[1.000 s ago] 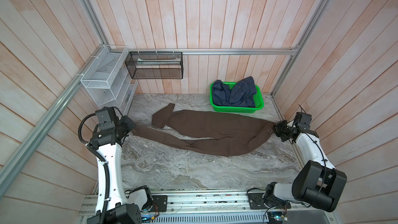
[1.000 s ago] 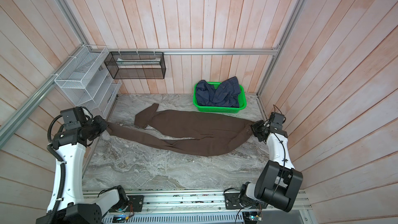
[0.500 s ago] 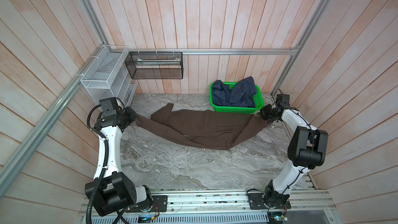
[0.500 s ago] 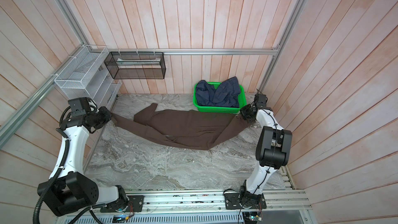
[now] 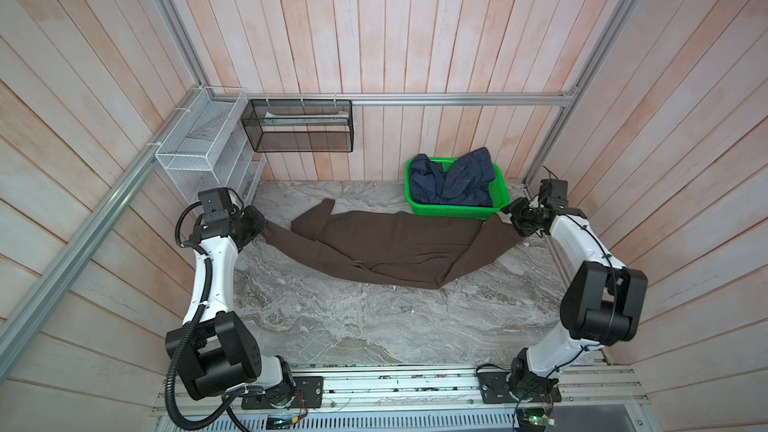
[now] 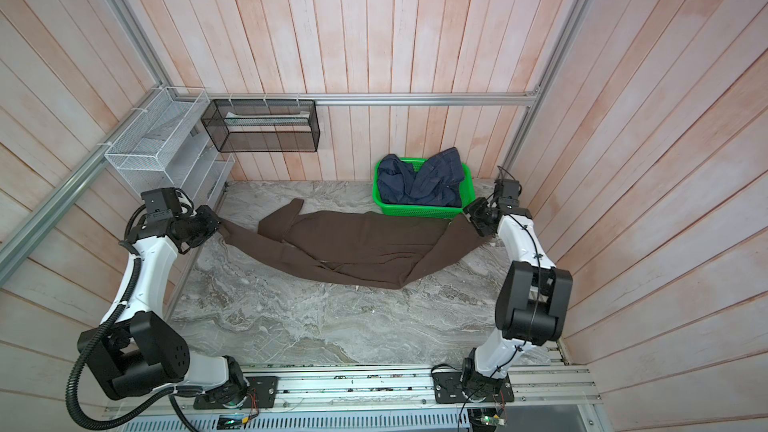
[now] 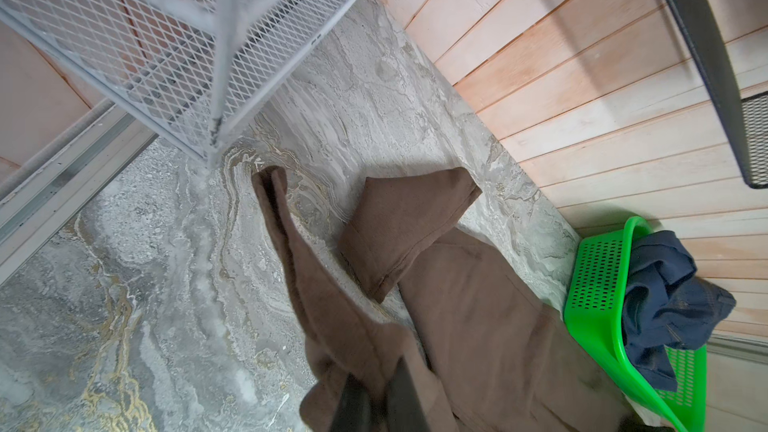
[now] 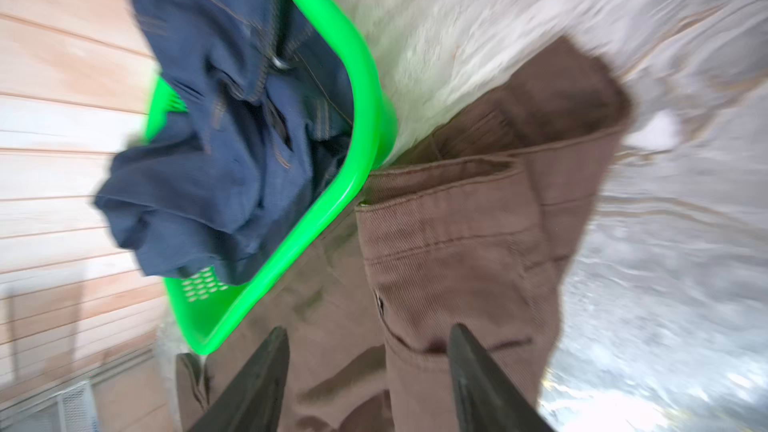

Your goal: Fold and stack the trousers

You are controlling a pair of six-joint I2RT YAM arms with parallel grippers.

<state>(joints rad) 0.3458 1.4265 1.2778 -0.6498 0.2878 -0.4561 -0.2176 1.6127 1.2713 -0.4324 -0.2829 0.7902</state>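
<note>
Long dark chocolate-brown trousers (image 5: 395,247) of soft matte fabric: one item, spread lengthwise over the grey marbled worktop (image 5: 374,326), just below centre in both top views; waist end at right, leg ends at left

Condition: partly doubled along its length; the lower edge sags to a corner at lower right of the cloth; one leg end (image 5: 322,211) lies bent back at upper left of the garment, apart from its partner

Left gripper (image 5: 261,224): middle left; jaws narrow, closed on the other leg's end, cloth bunched at the gripper (image 7: 376,384) in the left wrist view

Right gripper (image 5: 513,218): middle right, at the waist corner; jaws spread wide in the right wrist view (image 8: 370,347), with the waistband (image 8: 440,197) beyond them and nothing pinched; whether cloth touches a jaw cannot be told

Adjacent: bright green perforated plastic basket (image 5: 453,211), just beside the waistband and seemingly touching it; it holds a crumpled navy-blue denim garment (image 5: 453,180)

Handling note (judgement): the step in hand is laying the waist down flat. Draw the right gripper up and off to the right, so the waistband drops onto the worktop and not against the basket wall. Hold the left grip taut until the waist settles, or the soft cloth will slump into wrinkles. After that, the bent-back leg end wants straightening onto its partner before any crosswise fold
</note>
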